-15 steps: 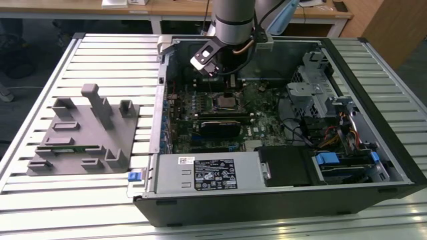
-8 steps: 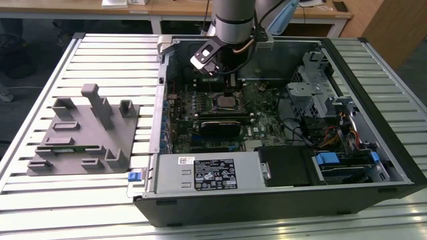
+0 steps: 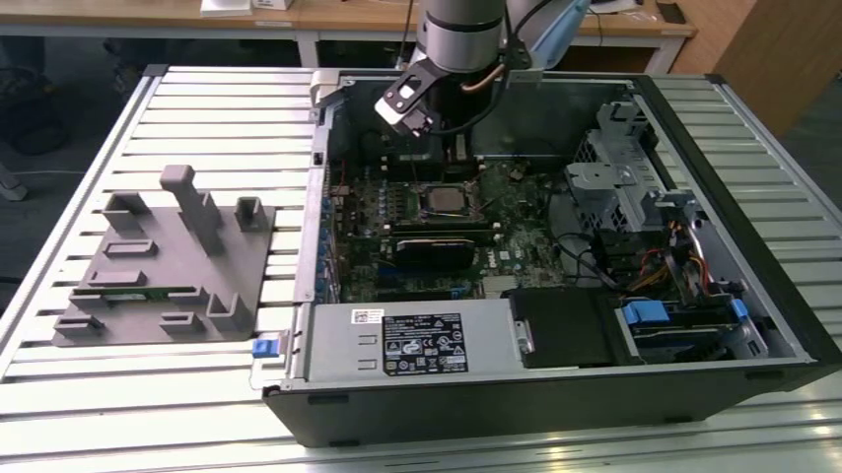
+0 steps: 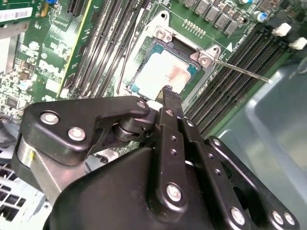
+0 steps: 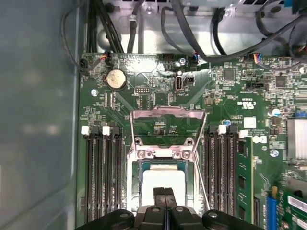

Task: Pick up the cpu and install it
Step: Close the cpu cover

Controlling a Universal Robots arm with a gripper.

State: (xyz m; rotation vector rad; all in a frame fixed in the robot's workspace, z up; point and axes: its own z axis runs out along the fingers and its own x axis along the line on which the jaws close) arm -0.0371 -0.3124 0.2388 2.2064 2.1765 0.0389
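The cpu [image 5: 163,178] lies flat in the black socket of the green motherboard [image 5: 144,72], its pale silver top showing in both wrist views [image 4: 158,72]. The socket's metal load plate [image 5: 163,120] stands flipped open beyond it, and the thin lever [image 4: 242,72] sticks out to the side. My gripper [image 5: 164,190] is shut, its two black fingers [image 4: 169,98] pressed together with nothing between them, the tips right over the chip's near edge. In the exterior view the arm reaches down into the open computer case, the gripper [image 3: 455,158] just above the socket [image 3: 443,200].
Black memory slots [image 5: 103,177] flank the socket on both sides, with a green memory stick [image 5: 242,167] in one. Cables [image 5: 192,28] run beyond the board. In the case sit a power supply [image 3: 408,340] and a drive cage [image 3: 632,177]. A grey fixture tray [image 3: 165,266] lies outside.
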